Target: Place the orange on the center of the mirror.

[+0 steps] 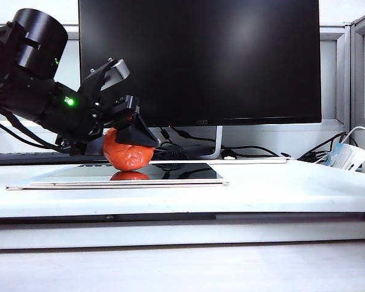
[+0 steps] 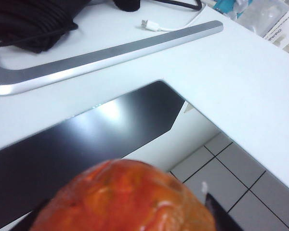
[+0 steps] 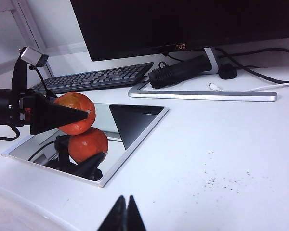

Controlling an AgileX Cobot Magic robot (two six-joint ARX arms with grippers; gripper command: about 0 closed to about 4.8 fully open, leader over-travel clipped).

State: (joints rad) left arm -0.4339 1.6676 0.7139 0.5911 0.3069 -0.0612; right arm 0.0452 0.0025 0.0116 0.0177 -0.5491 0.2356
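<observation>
The orange (image 1: pixel 128 153) is clamped between the fingers of the left gripper (image 1: pixel 125 131) and is held just above the mirror (image 1: pixel 188 173), over its middle part in the exterior view; its reflection is seen in the glass. The mirror lies flat on the white table (image 1: pixel 292 188), with the monitor (image 1: pixel 201 61) at 12 o'clock. The right gripper (image 3: pixel 123 214) is parked well apart, its fingers together.
</observation>
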